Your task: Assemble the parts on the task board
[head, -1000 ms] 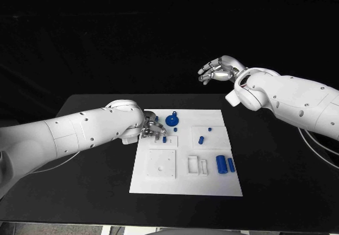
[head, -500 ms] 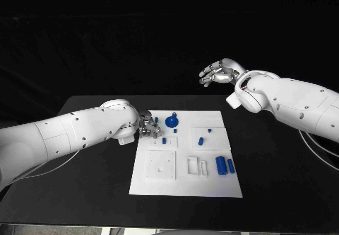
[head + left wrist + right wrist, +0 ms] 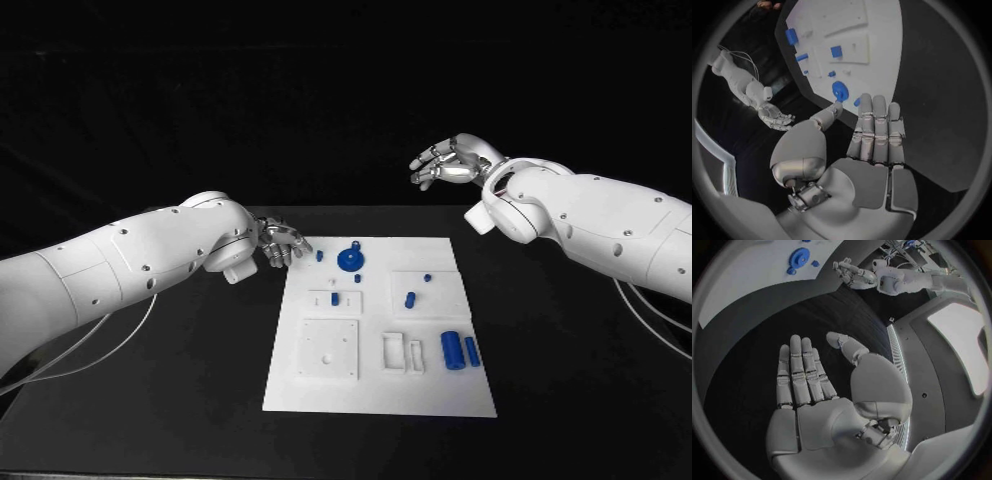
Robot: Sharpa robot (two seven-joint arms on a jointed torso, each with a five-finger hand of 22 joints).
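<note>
I see the left hand has pulled back toward the edge of the task board since a second ago: then its fingers were above the parts at the board's far left corner, now it hangs at that corner, its fingertips still over the white board. In the left wrist view its fingers lie straight and side by side, the thumb apart, nothing in the palm, so I read it as open and empty. The right hand has barely shifted; it stays raised beyond the board's far right corner, well apart from it, fingers loosely spread and holding nothing, the flat bare palm plain in its own wrist view.

On the board the parts look unmoved, allowing for a camera shift. The round blue disc sits near the far edge, with a small blue peg just beside it on the left-hand side. Another small peg stands on the raised white block behind the square plate. Two blue cylinders lie side by side near the board's right edge.
</note>
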